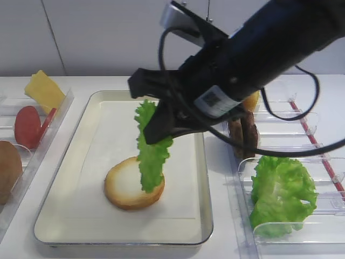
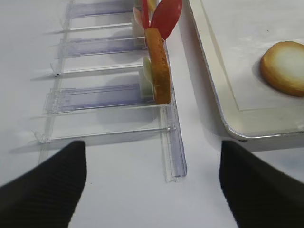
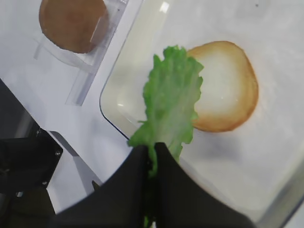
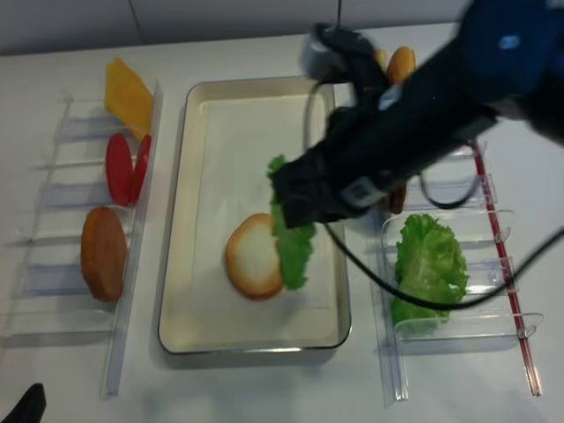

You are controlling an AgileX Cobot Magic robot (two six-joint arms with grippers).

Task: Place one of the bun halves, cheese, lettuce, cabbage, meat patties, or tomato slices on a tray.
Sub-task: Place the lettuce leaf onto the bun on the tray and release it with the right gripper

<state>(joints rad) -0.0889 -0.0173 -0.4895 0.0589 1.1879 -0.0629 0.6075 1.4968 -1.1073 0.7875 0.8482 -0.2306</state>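
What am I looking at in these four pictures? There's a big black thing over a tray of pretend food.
The black thing is a robot arm. Its right gripper has its jaws shut on a lettuce leaf, which hangs over a bun half lying on the cream tray. Two pictures look down from above. One comes from a camera on that arm's wrist, looking along the leaf. The fourth comes from the other arm, whose left gripper stands open and empty near a clear rack. Racks beside the tray hold cheese, tomato slices, another bun half and a heap of green leaves.
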